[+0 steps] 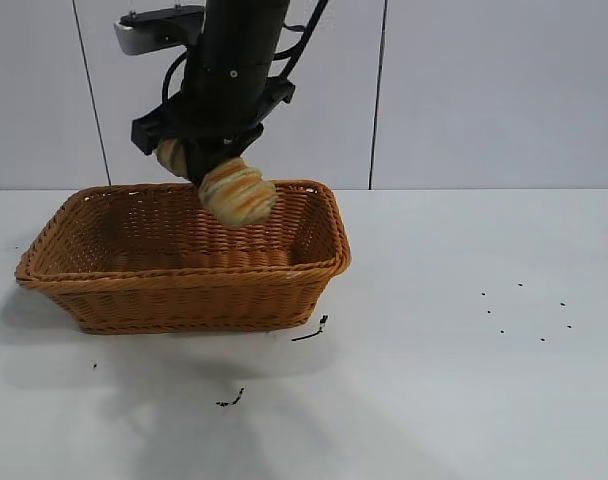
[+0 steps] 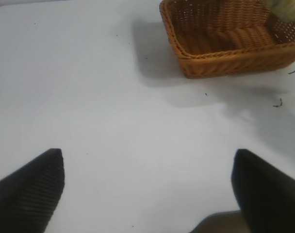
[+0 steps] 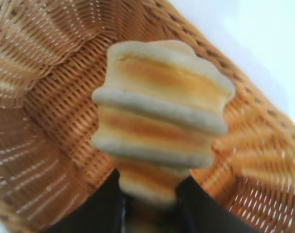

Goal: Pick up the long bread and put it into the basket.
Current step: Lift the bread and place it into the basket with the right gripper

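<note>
My right gripper (image 1: 199, 160) is shut around the middle of the long bread (image 1: 236, 192), a tan loaf with orange-brown stripes. It holds the loaf in the air, tilted down, over the back right part of the orange-brown wicker basket (image 1: 184, 275). In the right wrist view the bread (image 3: 162, 116) sticks out from between the black fingers (image 3: 99, 208), with the basket's inside (image 3: 45, 97) below it. My left gripper (image 2: 147, 160) is open and empty over bare table, well away from the basket (image 2: 225, 56). It does not show in the exterior view.
The basket stands on a white table (image 1: 464, 380) at the left. Small dark scraps lie by its front right corner (image 1: 309, 332) and nearer the front (image 1: 231, 400). Several dark specks (image 1: 524, 310) dot the right side. A panelled wall stands behind.
</note>
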`<action>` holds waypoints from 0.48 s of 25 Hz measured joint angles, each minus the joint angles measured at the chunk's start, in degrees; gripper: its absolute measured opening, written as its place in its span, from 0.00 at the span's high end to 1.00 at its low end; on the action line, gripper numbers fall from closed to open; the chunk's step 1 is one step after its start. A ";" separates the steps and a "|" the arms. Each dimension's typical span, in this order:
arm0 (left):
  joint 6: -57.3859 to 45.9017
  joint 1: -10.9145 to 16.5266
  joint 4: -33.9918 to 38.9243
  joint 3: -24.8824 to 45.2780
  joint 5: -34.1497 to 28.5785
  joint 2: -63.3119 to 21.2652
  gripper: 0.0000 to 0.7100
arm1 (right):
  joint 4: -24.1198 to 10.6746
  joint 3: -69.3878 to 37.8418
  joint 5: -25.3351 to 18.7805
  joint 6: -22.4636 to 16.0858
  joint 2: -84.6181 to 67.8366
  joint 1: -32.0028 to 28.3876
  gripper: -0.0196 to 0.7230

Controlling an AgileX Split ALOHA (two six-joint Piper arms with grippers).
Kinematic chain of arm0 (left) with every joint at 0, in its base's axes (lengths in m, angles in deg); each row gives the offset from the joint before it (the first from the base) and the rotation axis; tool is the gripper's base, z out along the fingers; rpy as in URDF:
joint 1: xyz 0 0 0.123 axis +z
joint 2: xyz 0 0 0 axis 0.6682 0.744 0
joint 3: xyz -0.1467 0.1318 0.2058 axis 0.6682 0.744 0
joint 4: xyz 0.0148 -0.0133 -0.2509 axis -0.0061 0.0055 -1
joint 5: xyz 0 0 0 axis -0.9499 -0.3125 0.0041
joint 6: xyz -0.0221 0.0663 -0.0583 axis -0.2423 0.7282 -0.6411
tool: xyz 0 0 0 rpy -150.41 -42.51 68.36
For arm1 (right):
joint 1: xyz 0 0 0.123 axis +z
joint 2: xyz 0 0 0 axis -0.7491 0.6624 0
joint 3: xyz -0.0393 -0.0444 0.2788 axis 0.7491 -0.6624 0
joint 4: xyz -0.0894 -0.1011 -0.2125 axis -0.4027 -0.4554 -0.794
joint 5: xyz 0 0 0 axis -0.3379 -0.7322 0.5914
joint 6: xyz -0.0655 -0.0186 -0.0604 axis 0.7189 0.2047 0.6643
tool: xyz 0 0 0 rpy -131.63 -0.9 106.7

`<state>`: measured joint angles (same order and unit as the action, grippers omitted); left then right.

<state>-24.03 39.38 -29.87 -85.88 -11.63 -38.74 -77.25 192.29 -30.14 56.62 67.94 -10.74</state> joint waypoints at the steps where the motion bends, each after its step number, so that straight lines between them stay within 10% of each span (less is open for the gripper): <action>1: 0.00 0.00 0.00 0.00 0.00 0.00 0.02 | 0.14 0.00 0.00 1.04 0.36 0.00 0.79; 12: 0.00 0.00 0.00 0.00 0.00 0.00 0.02 | 1.21 -0.12 1.40 2.58 5.25 0.00 0.79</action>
<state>-24.03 39.38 -29.87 -85.88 -11.63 -38.74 -76.05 192.17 -28.75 59.20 73.19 -10.74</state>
